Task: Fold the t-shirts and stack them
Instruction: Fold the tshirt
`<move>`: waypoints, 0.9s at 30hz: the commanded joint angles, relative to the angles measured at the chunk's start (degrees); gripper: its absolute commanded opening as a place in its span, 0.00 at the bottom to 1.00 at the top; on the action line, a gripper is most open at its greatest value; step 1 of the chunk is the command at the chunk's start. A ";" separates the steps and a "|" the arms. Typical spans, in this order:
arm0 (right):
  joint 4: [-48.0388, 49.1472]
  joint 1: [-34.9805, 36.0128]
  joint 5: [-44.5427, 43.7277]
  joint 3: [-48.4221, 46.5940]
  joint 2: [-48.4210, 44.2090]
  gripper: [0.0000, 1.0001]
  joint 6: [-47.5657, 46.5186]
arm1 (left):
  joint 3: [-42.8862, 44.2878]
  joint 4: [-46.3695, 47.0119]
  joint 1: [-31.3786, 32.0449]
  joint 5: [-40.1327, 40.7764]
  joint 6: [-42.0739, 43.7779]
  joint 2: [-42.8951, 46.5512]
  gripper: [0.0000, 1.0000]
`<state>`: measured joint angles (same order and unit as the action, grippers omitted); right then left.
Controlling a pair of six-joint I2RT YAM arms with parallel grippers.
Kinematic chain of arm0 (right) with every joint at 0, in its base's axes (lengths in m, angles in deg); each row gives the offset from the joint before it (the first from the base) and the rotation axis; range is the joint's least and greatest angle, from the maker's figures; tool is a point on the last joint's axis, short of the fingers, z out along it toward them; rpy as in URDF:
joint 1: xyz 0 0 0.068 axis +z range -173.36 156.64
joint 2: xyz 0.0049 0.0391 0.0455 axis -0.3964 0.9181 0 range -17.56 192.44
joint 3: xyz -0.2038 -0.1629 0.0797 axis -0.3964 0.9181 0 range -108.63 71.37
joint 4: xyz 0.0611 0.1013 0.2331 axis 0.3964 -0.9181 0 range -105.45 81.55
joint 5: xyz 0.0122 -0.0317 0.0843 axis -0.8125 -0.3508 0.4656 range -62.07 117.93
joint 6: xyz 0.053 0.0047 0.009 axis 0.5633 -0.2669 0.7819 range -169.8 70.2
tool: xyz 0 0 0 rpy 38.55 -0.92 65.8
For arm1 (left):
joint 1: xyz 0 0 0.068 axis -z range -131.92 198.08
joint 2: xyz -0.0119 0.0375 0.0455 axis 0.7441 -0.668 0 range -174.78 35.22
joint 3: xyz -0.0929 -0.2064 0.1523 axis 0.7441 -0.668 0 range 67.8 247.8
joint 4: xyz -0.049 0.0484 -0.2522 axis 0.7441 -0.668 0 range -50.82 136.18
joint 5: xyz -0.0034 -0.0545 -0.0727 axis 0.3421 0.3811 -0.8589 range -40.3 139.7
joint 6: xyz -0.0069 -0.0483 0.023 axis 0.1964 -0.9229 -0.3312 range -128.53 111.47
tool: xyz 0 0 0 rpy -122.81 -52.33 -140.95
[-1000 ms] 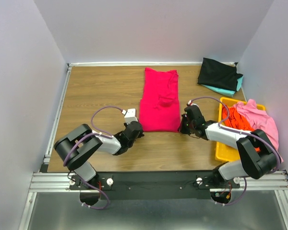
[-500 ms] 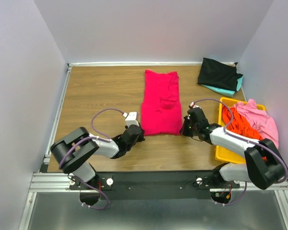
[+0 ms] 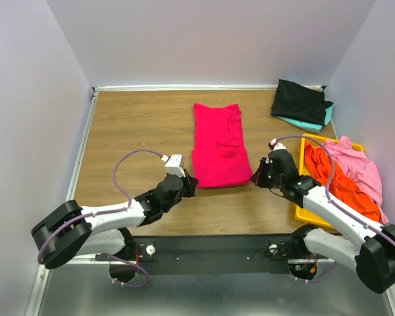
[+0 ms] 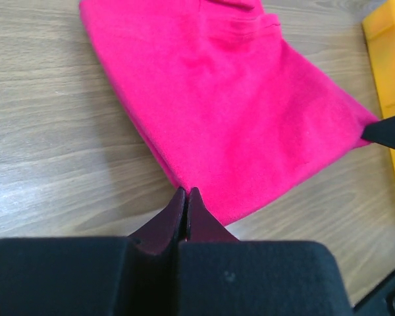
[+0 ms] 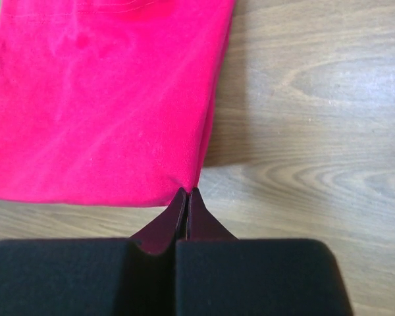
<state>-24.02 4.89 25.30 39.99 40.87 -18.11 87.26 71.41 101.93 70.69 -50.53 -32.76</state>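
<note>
Red shirt (image 3: 217, 143) is soft, smooth cloth folded into a long strip with straight sides. Its far part lies in the middle of the brown wooden tabletop (image 3: 131, 125), and its near end is lifted off it. Its long side runs from the arms toward the back wall, and the far end leans a little left. The left end effector (image 3: 191, 185) has its fingers pressed together, pinching the near left corner. The right end effector (image 3: 256, 178) pinches the near right corner the same way.
</note>
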 commanded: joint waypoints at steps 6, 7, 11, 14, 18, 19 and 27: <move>-9.55 0.58 -0.44 -2.02 -9.29 0.01 0.66 | -1.18 -6.95 2.58 0.01 -0.54 9.96 0.00; -10.09 0.58 -0.18 -2.63 -11.30 0.01 0.84 | -1.01 -7.47 3.02 0.01 -0.63 10.67 0.00; -11.93 0.58 1.05 -5.09 -14.13 0.01 0.75 | 0.22 -9.50 3.90 0.36 -0.63 13.75 0.00; -13.78 0.67 -0.09 -7.64 -15.98 0.01 0.49 | 1.37 -11.26 5.39 0.28 -0.37 18.06 0.00; -14.75 0.67 -0.27 -9.14 -17.39 0.00 0.31 | 2.24 -12.84 6.53 0.19 -0.37 20.96 0.00; -15.01 0.67 -0.18 -9.32 -18.00 0.00 0.40 | 2.42 -13.36 6.88 0.10 -0.37 21.92 0.00; -16.68 0.67 -1.05 -11.86 -20.03 0.00 0.05 | 5.06 -14.95 9.34 0.28 -0.19 23.34 0.00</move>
<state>-38.64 5.27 25.71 30.44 21.77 -17.70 90.06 58.14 110.15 70.61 -51.16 -9.77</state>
